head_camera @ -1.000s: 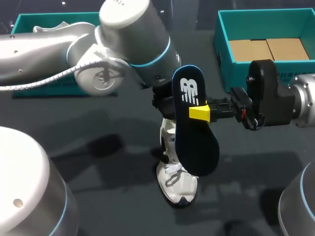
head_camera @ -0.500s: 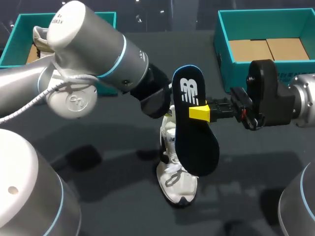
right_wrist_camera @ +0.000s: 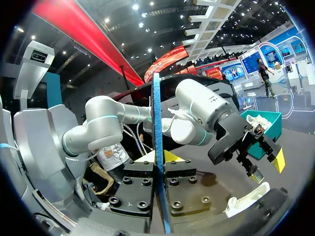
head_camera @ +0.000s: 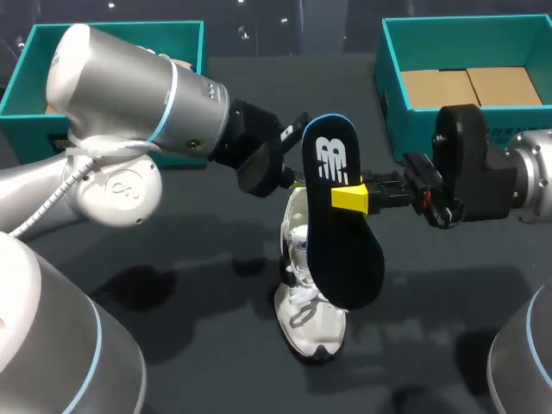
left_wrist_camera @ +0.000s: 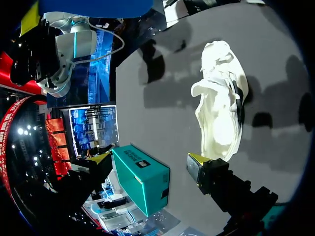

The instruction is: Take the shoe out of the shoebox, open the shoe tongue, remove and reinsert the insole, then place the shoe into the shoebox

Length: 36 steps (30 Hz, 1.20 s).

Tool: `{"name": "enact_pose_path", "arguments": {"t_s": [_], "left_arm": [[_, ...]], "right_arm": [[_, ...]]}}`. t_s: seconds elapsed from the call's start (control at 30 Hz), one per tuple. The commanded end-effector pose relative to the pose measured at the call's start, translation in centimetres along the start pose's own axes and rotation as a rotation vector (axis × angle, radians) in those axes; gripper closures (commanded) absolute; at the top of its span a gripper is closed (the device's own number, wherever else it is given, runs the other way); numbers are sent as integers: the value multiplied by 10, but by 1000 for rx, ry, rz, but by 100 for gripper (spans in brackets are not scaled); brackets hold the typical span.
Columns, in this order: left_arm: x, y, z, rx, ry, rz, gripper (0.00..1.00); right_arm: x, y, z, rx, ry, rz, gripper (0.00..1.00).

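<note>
A white shoe [head_camera: 308, 302] lies on the dark table, toe toward the near edge, and shows ahead of my left gripper [left_wrist_camera: 147, 162] as a pale shape [left_wrist_camera: 221, 118]. Above it hangs the dark blue insole [head_camera: 342, 228] with a white logo, held upright. My right gripper [head_camera: 351, 198] is shut on the insole's edge, which appears edge-on [right_wrist_camera: 157, 147] between its fingers. My left gripper [head_camera: 289, 157] is open and holds nothing, hovering just left of the insole's upper end, above the shoe's heel. The right wrist view shows that left gripper [right_wrist_camera: 266, 164] over the shoe [right_wrist_camera: 246, 199].
A teal shoebox [head_camera: 405, 82] with a cardboard-coloured floor stands at the back right. A second teal box [head_camera: 185, 34] sits at the back left, mostly hidden behind my left arm. Bare table lies to the left and right of the shoe.
My left arm has swung round and its gripper has lifted away from the shoe's opening to beside the insole's top. The right gripper, the insole and the shoe have stayed put.
</note>
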State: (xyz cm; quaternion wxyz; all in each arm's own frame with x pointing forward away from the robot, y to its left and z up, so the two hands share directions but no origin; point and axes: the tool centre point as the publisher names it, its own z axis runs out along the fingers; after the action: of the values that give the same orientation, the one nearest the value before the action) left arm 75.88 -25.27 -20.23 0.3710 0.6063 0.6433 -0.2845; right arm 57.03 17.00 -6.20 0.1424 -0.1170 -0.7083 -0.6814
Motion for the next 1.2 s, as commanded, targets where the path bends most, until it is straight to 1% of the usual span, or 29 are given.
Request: {"name": "enact_pose_path", "arguments": {"t_s": [0.03, 0.07, 0.1, 0.5, 0.57, 0.67, 0.8, 0.83, 0.97, 1.1, 1.13, 1.2], "left_arm": [[-1, -3, -9, -28, -256, 5, 0], [-4, -2, -14, 7, -329, 24, 0], [-7, -2, -20, 50, -363, 46, 0], [-7, -2, -20, 50, -363, 46, 0], [-10, 3, -22, 46, -431, 37, 0], [-15, 8, -28, 35, -497, 29, 0], [-23, 9, -40, 10, -540, 42, 0], [-24, 9, -42, 6, -543, 41, 0], [-23, 8, -51, -7, -563, 52, 0], [-21, 6, -58, -20, -576, 54, 0], [-21, 6, -60, -11, -587, 49, 0], [-21, 5, -64, -20, -594, 53, 0]], "right_arm": [[1, -1, 1, -1, -3, 0, 100], [1, -1, 1, -1, -3, 0, 100], [1, -1, 1, -1, -3, 0, 100], [1, -1, 1, -1, -3, 0, 100], [1, -1, 1, -1, -3, 0, 100], [1, -1, 1, -1, -3, 0, 100], [1, -1, 1, -1, -3, 0, 100], [-4, -1, -1, -15, -6, 14, 100], [-27, 2, -6, -24, -20, 84, 100], [-51, 8, -14, -16, -22, 157, 100], [-57, 10, -16, -15, -19, 156, 100], [-68, 14, -20, -40, -4, 146, 100]]}}
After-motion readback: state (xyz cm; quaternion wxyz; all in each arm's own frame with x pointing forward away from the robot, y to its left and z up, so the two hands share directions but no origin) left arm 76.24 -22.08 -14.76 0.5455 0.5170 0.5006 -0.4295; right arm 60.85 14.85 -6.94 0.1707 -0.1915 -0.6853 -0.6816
